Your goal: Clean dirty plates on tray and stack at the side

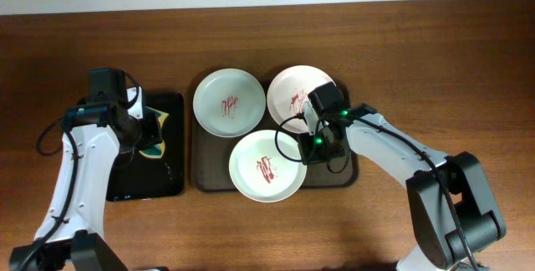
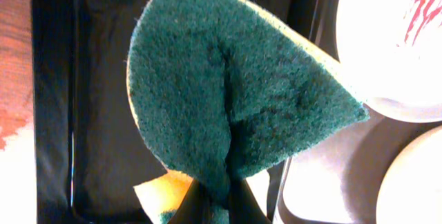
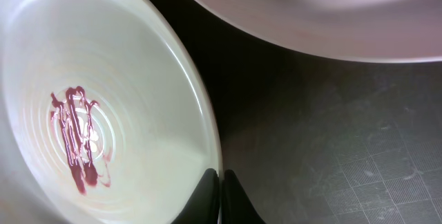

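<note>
Three white plates lie on the dark brown tray, each with a red smear: one at the back left, one at the back right and one at the front. My right gripper is shut on the right rim of the front plate, one finger inside and one outside. The back right plate shows at the top of the right wrist view. My left gripper is shut on a green and yellow sponge above the black tray.
The smaller black tray lies left of the brown tray on the wooden table. The back left plate and the front plate show at the right of the left wrist view.
</note>
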